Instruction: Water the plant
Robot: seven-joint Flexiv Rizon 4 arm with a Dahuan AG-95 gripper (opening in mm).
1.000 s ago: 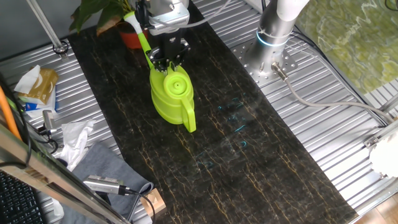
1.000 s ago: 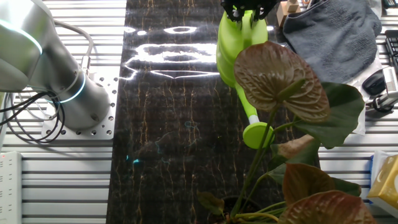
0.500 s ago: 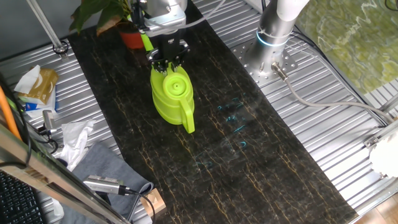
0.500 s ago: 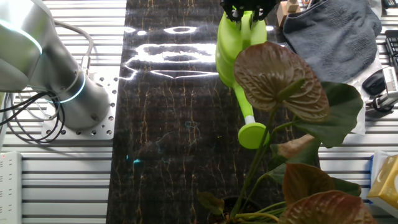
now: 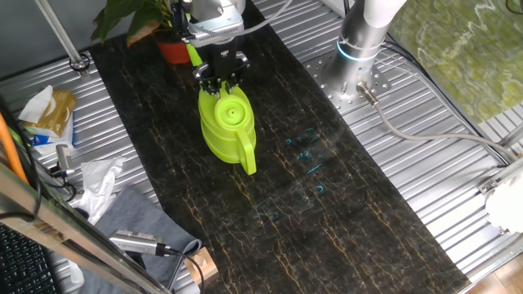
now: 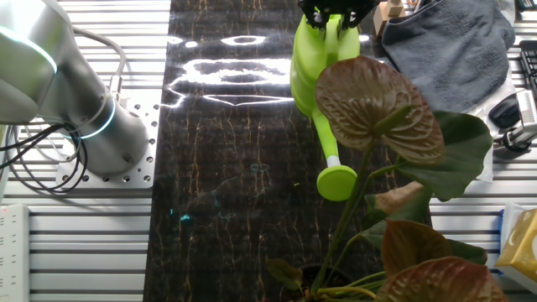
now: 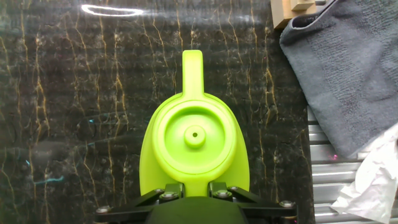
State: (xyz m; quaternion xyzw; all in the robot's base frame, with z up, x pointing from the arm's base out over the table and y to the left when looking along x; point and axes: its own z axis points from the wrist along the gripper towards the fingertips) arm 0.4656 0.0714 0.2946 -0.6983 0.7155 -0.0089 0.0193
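Item: lime-green watering can (image 5: 225, 124), plastic, lidded top, loop handle pointing away from the plant. Held by the hand (image 5: 221, 79), clenched on the narrow handle strip at the can's top, beside the lid; judged a grip chosen so that tilting the wrist pours forward.

Item: spout with round rose (image 6: 336, 181), extending from the can toward the pot, rose short of the foliage. The can appears raised slightly off the dark marbled counter (image 5: 343, 204), though this cannot be told for certain.

Item: the plant (image 6: 382, 117), broad dark leaves, in a red-orange pot (image 5: 172, 51) at the counter's far end, just behind the hand.

Item: grey towel (image 7: 348, 81), lying beside the counter.

Markings: no brand, label or legible writing on any item.
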